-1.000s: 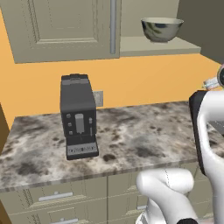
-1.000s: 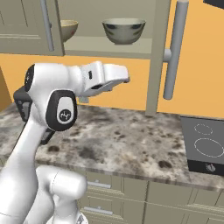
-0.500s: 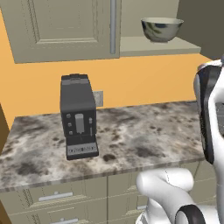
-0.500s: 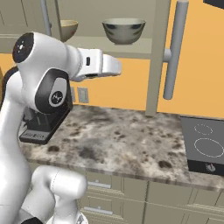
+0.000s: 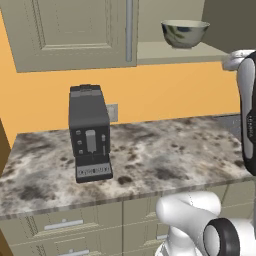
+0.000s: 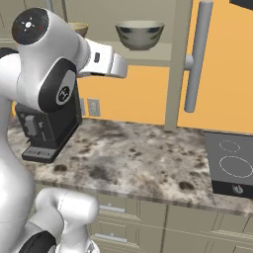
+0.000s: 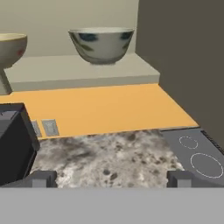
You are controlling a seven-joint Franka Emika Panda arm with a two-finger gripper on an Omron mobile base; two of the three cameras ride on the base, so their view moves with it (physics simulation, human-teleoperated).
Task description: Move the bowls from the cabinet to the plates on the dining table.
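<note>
Both bowls [image 7: 101,43] sit upright, mouths up, on the cabinet shelf [image 7: 83,74].

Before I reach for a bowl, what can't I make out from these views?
- Olive-tan bowl: cut by the hand view's left edge; in the right base view the arm covers most of it.
- Fingers: only their tips rise in the hand view.
- Cooktop: cut by the right edge.
- Coffee machine: partly behind the arm, right base view.

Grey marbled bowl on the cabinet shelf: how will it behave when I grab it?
The marbled bowl looks rigid and glazed, so probably slippery on the rim. Its narrow foot suggests it may tip if nudged sideways. It sits back from the shelf edge, but a long push might drop it.
</note>
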